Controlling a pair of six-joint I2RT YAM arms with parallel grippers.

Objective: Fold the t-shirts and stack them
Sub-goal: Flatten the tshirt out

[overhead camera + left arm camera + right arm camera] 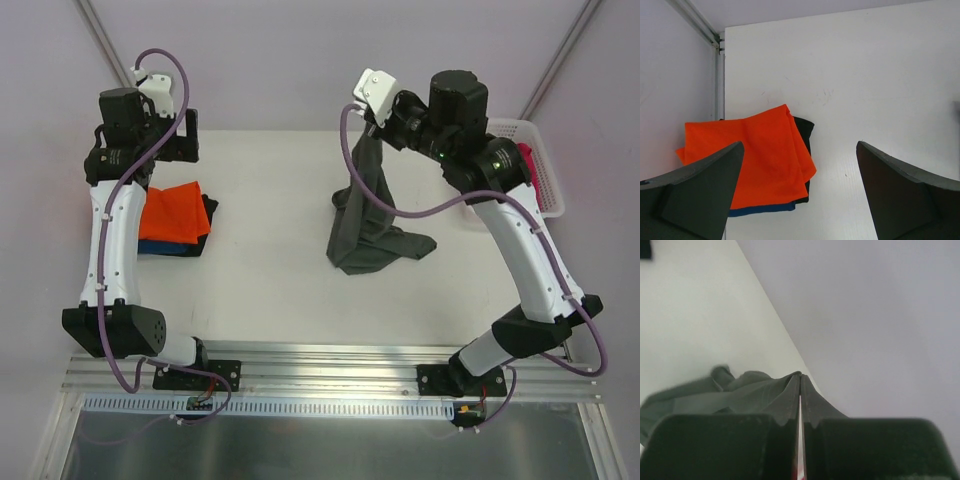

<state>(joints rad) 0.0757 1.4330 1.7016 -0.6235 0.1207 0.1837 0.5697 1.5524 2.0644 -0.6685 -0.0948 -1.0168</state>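
Orange t-shirt (760, 150) stacked beneath the spread left end effector (800, 145); dark grey t-shirt (370, 230), unfolded, dangles pinched in the right end effector (800, 377).

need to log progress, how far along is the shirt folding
Done: a folded pile, orange shirt over blue shirt and dark shirt. In hand: right claw shut on the dark grey shirt, lifted, its lower end bunched on the table; left claw open, empty. Left: folding that one, plus the pink shirt in the basket.
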